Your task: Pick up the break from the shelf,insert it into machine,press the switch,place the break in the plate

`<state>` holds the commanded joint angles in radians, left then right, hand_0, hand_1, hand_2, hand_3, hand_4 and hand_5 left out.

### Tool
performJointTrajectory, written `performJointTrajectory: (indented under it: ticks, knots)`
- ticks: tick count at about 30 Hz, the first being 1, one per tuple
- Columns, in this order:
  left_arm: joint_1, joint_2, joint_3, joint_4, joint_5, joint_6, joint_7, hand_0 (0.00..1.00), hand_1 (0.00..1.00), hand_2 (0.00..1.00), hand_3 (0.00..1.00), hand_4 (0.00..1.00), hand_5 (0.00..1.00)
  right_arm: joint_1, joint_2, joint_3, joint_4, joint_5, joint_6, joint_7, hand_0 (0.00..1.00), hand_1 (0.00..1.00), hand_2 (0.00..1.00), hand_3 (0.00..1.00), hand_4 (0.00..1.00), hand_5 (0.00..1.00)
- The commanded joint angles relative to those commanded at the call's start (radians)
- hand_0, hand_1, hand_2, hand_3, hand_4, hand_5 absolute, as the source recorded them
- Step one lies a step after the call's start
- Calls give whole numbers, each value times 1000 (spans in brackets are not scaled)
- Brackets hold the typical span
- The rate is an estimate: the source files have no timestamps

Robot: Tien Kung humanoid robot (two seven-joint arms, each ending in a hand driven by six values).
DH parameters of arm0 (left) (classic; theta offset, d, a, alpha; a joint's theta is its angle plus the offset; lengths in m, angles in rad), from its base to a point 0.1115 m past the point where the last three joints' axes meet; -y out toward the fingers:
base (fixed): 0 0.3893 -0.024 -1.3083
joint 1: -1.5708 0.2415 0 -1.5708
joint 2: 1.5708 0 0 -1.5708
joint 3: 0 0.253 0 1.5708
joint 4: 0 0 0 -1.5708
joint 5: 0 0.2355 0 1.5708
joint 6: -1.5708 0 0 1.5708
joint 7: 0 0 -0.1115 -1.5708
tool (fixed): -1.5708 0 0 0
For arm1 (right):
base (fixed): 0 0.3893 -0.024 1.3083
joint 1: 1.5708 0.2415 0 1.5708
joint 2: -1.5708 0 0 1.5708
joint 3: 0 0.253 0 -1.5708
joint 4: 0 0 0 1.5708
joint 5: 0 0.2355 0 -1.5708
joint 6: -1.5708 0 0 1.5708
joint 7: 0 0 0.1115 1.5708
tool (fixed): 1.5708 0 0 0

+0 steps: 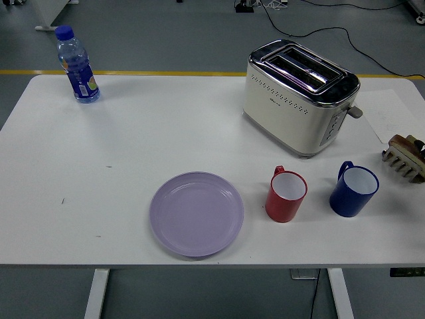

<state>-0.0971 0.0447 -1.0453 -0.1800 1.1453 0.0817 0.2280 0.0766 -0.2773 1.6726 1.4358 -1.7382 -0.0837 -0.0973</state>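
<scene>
White tabletop (99,199), grey floor beyond. I can't make out either hand for sure, so I can't tell about fingers. Rack (404,157) sits at right edge, bread unclear; toaster (299,96) and plate (196,213) wait. I'd approach the rack slowly from the right.

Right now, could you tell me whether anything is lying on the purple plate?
No, the purple plate is bare, with the red cup standing apart to its right on the table.
</scene>
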Motion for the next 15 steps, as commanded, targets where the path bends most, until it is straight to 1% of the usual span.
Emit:
performJointTrajectory:
  ticks: [2, 9, 11, 15]
  knots:
    - [2, 0, -2, 0, 1, 0, 0, 686, 693, 674, 563, 280, 836, 5, -2, -10, -5, -39, 5, -8, 911, 874, 911, 913, 878, 196]
    - [9, 0, 2, 0, -12, 2, 1, 686, 693, 674, 563, 281, 835, 59, -30, -95, -46, -322, 42, -76, 898, 867, 900, 907, 878, 198]
    - [11, 0, 5, 0, -18, 3, 0, 686, 693, 674, 563, 281, 834, 79, -40, -118, -61, -356, 45, -91, 891, 862, 894, 898, 879, 209]
    - [12, 0, 7, 0, -23, 4, 0, 686, 693, 674, 563, 281, 834, 114, -54, -153, -89, -377, 39, -121, 891, 862, 894, 898, 879, 209]
